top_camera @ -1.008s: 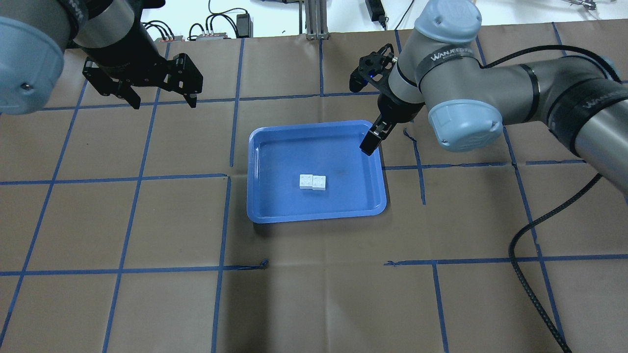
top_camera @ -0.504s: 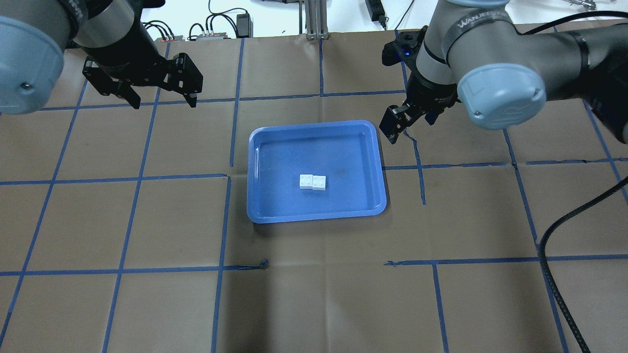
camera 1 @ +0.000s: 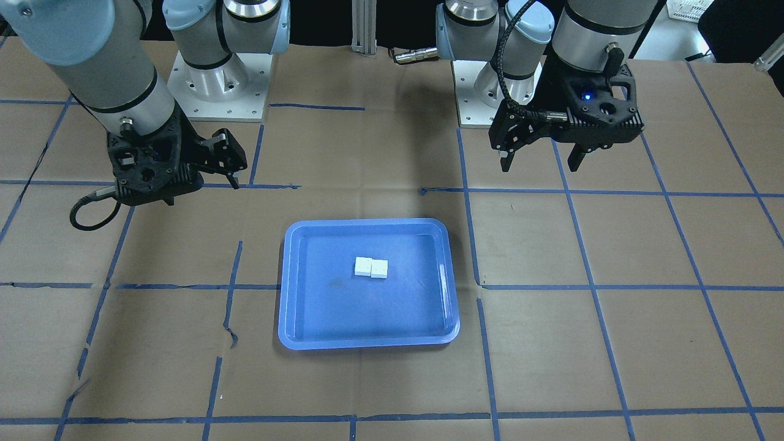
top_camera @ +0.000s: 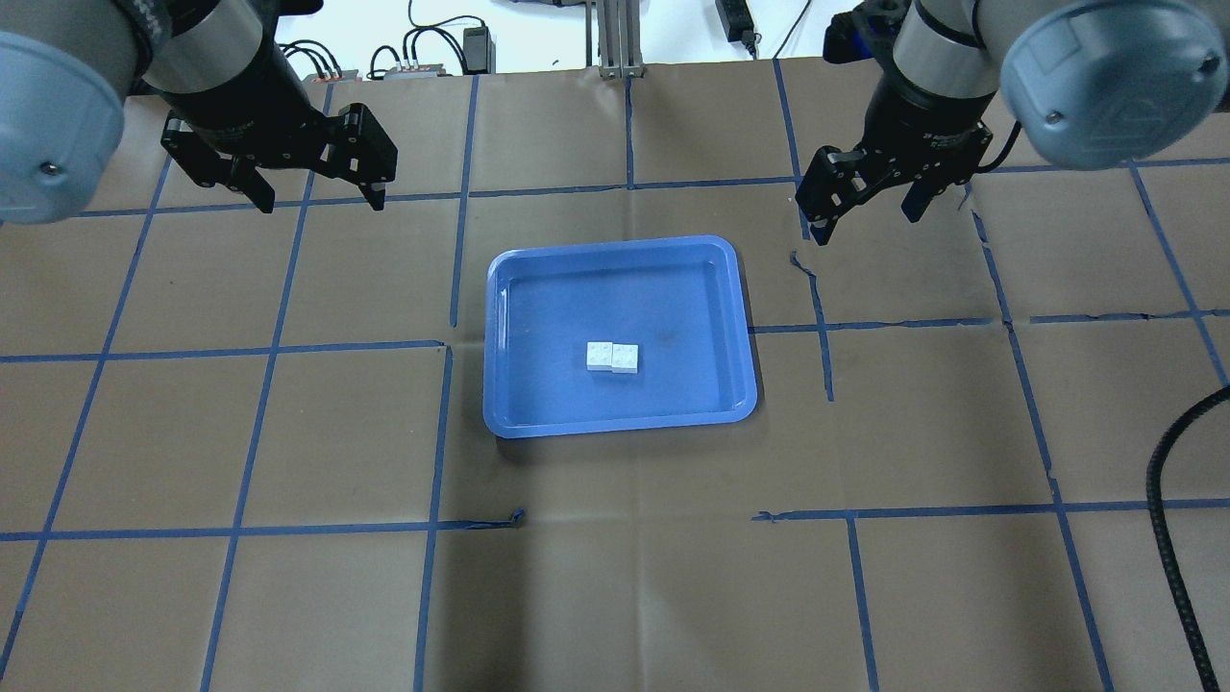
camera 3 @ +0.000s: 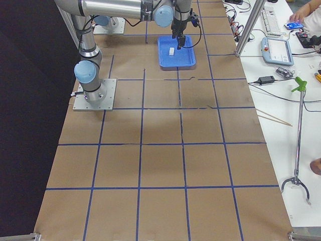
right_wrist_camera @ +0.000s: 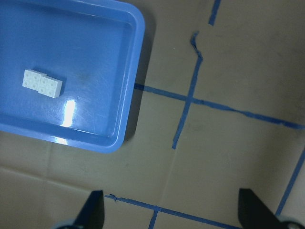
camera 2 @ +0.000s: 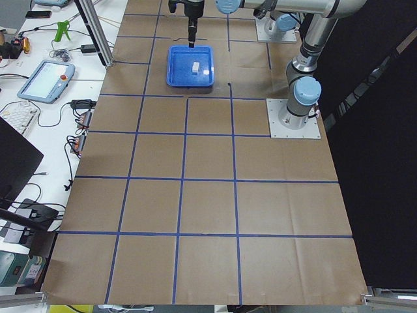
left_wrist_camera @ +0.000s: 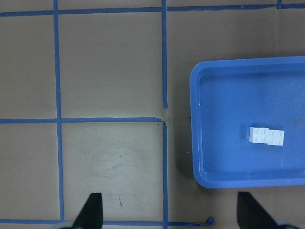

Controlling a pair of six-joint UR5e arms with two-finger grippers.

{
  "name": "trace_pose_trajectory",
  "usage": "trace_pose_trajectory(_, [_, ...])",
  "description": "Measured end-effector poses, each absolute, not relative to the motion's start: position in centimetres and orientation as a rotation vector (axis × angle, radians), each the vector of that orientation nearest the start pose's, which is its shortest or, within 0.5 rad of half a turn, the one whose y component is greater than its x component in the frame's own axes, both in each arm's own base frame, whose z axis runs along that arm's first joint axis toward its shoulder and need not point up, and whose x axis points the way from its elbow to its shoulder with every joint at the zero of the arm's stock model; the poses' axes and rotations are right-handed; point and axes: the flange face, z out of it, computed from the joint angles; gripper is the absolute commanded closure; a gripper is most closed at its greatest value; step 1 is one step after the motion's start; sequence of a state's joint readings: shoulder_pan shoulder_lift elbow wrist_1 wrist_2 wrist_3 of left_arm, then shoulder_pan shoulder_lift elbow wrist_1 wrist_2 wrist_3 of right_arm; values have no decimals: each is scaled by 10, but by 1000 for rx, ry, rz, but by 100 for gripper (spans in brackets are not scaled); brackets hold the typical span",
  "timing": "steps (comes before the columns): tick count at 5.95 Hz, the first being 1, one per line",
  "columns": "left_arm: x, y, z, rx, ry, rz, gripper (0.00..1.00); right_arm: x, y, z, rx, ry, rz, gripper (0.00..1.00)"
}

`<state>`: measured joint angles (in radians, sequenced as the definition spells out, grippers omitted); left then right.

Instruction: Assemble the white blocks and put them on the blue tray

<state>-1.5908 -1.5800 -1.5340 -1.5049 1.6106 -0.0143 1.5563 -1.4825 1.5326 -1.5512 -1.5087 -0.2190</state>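
Count: two arms, two claws, one tray, two bricks. At left in the overhead view, the left gripper (top_camera: 320, 195), a black two-finger claw, hangs released with its fingers spread wide and nothing between them, above the brown paper-covered table (top_camera: 615, 596) with its grid of blue tape lines (top_camera: 250, 351). In the middle lies the one shallow rectangular plastic blue tray (top_camera: 620, 242) with rounded corners and a raised rim. Inside it, near the centre of the floor, sit two small square white blocks (top_camera: 612, 357) of plastic, touching side by side, one set slightly off line from the other. At right, the right gripper (top_camera: 865, 219), also black, is likewise released and empty, above bare paper beyond the tray's far right corner. Hard to make out: both arms are cut off by the frame edges; each wrist view shows only the dark fingertips at its bottom edge; the blocks' studs read faintly, and whether the two are pressed together cannot be told. The blocks lie well apart from both claws, nearer the robot than either, with the left claw farther off.
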Motion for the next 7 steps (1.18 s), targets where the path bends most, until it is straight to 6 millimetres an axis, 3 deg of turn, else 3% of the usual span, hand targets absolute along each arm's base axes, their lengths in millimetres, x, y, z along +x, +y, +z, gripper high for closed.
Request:
trace_pose_trajectory(1, [-139, -502, 508, 6, 3100, -146, 1, 116, -514, 486, -150, 3074, 119, 0])
trace_pose_trajectory(3, [-139, -502, 509, 5, 3100, -146, 1, 108, -500, 507, 60, 3126, 122, 0])
trace_pose_trajectory(7, [-139, -502, 509, 6, 3100, -148, 1, 130, -490, 512, 118, 3141, 106, 0])
